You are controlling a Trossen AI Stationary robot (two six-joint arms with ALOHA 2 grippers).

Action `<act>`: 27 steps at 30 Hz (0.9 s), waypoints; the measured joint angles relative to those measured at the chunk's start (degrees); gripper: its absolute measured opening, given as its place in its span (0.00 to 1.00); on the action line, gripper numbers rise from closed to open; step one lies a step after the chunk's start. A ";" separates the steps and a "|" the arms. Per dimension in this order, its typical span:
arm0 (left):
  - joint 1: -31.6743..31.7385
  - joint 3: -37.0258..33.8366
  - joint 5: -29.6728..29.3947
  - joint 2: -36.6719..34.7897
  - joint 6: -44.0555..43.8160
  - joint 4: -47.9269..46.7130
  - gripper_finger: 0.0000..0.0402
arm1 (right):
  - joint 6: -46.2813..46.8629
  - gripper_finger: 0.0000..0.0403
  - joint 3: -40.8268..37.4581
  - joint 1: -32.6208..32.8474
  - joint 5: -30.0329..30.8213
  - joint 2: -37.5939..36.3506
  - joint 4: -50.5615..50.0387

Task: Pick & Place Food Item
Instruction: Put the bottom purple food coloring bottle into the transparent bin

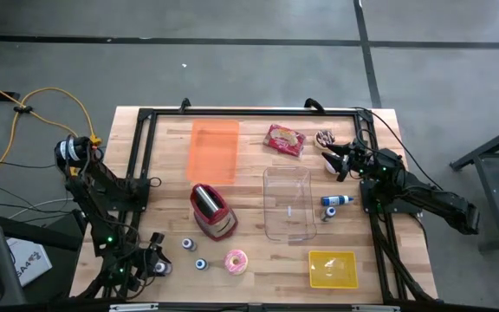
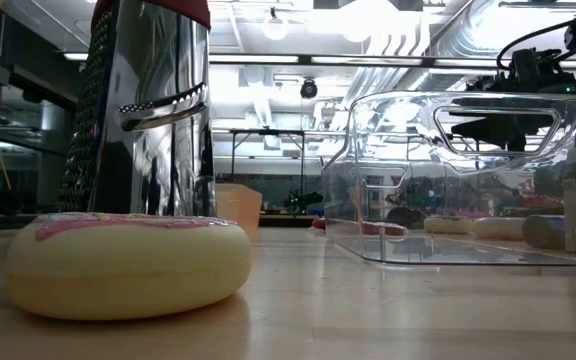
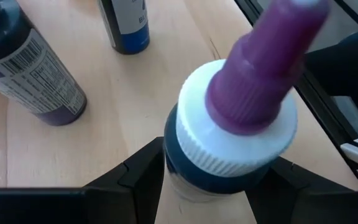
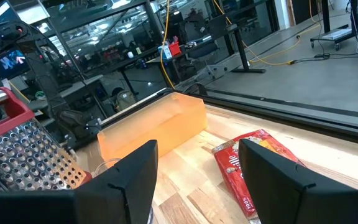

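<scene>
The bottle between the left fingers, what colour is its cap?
Purple cap above a white collar, clearest in left wrist view.

Beyond the spread right fingers (image 4: pixel 129 180): a red snack packet (image 4: pixel 248 167), orange bin (image 4: pixel 154 129) and metal grater (image 4: pixel 27 152) on the wooden table (image 4: pixel 328 155)

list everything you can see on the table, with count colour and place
translucent orange plastic bin: 1, orange, far left-centre of the table
red snack packet: 1, red, far side, right of the orange bin
clear plastic container: 1, transparent, table centre
metal box grater with red trim: 1, silver and red, left of the clear container
pink-frosted toy donut: 1, pink and cream, near edge, centre
yellow square tray: 1, yellow, near right
small dark dropper bottles: 3 near left, one between the left fingers; two more are right of the clear container
wooden table: 1, light wood
left gripper: dark, near-left corner, fingers around a purple-tipped bottle
right gripper: dark, far right, open, empty
</scene>
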 joint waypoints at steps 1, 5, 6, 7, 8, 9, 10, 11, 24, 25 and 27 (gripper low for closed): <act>0.00 -0.02 0.00 0.00 0.00 0.00 0.47 | 0.00 0.52 0.00 0.00 0.00 -0.02 0.00; 0.00 -0.02 0.16 0.00 0.02 0.04 0.47 | 0.00 0.52 -0.02 0.01 -0.02 -0.02 0.00; 0.00 -0.02 0.23 0.00 0.02 0.04 0.47 | 0.00 0.52 -0.02 0.02 0.00 -0.02 0.00; 0.00 -0.02 0.24 0.00 0.02 0.04 0.46 | 0.00 0.52 -0.02 0.02 0.00 -0.02 0.00; 0.00 -0.02 0.26 0.00 0.02 0.04 0.46 | 0.00 0.52 0.00 0.00 0.00 0.00 0.00; 0.00 -0.02 0.28 0.00 0.02 0.04 0.45 | 0.00 0.52 -0.02 0.00 0.00 -0.02 0.00; 0.00 -0.02 0.28 0.00 0.03 0.04 0.43 | 0.00 0.52 -0.02 0.01 0.00 -0.02 0.00; 0.00 -0.02 0.28 0.00 0.04 0.07 0.42 | 0.00 0.52 -0.01 0.01 -0.02 0.00 0.00; 0.00 -0.02 0.41 0.00 0.04 0.24 0.37 | 0.00 0.52 -0.02 0.00 0.00 -0.02 0.00; 0.00 -0.02 0.41 0.00 0.04 0.22 0.37 | 0.00 0.52 -0.02 0.00 0.00 -0.02 0.00; 0.00 -0.02 0.44 0.00 0.04 0.23 0.37 | 0.00 0.52 -0.01 0.01 0.00 -0.02 0.00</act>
